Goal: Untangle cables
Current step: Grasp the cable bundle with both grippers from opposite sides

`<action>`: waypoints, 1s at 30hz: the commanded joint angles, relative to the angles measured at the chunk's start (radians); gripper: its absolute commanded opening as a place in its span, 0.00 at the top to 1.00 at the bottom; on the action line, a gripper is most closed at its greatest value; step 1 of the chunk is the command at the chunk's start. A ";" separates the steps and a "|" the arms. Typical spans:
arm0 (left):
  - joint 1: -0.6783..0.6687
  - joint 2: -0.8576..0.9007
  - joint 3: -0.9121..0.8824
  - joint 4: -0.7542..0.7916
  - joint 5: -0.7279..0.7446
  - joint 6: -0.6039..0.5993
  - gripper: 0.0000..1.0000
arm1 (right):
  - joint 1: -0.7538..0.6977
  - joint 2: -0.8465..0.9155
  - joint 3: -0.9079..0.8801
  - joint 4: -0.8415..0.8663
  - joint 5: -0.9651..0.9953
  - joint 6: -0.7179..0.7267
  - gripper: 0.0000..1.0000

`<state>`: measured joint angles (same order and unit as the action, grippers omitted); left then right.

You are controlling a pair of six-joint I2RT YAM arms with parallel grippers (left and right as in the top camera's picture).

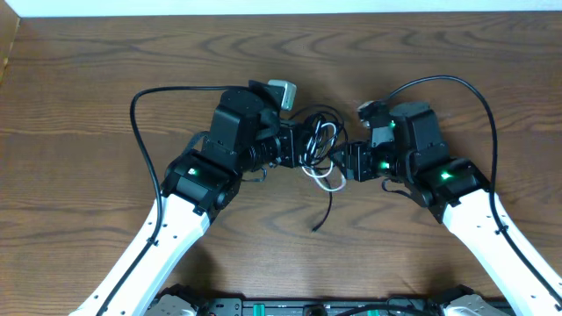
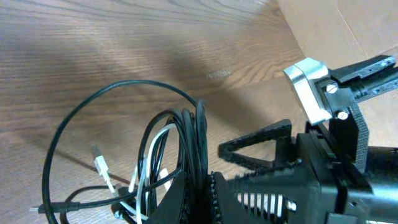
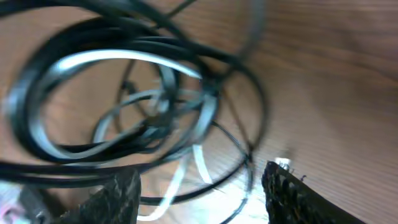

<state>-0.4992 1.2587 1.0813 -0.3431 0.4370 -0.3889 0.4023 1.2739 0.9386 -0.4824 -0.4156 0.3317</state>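
Pinning the knot looks like the step in hand: the left gripper [image 1: 301,146] is clamped on a sheaf of black strands at the 9 o'clock side of the cables [image 1: 318,140], bunched near the middle of the table [image 1: 105,53]. The right gripper [image 1: 345,163] sits at the bundle's 4 o'clock, fingers [image 3: 118,199] apart, nothing between them, coils just ahead. One white cable [image 2: 158,134] loops through the black ones; a loose black tail [image 1: 323,215] trails toward 6 o'clock. Next, I judge, the right claw must close on a single strand, likely the white, and draw it toward 3 o'clock.
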 commanded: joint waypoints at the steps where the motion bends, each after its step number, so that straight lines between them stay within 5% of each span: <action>1: -0.002 -0.005 0.005 -0.046 0.023 0.003 0.93 | -0.002 -0.010 0.007 0.026 -0.132 -0.034 0.41; 7: -0.008 -0.005 0.005 -0.036 0.106 0.003 0.93 | -0.002 -0.010 0.007 0.142 -0.230 0.085 0.54; 17: -0.008 -0.005 0.005 0.042 0.214 -0.024 0.92 | -0.001 -0.010 0.007 0.211 -0.276 0.237 0.62; 22: -0.008 -0.005 0.005 0.042 0.211 -0.024 0.93 | -0.001 -0.010 0.007 0.221 -0.275 0.240 0.99; 23: -0.008 -0.005 0.005 0.041 0.198 -0.023 0.92 | -0.001 -0.010 0.007 0.221 -0.277 0.240 0.99; 26: -0.008 -0.005 0.005 -0.016 0.056 0.011 0.92 | -0.002 -0.010 0.007 0.220 -0.287 0.228 0.99; 30: -0.008 0.032 0.002 -0.232 -0.392 0.014 0.92 | -0.066 -0.011 0.012 0.288 -0.444 0.215 0.99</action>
<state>-0.5083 1.2617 1.0824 -0.4831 0.3607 -0.3912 0.3862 1.2743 0.9379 -0.2520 -0.7292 0.5655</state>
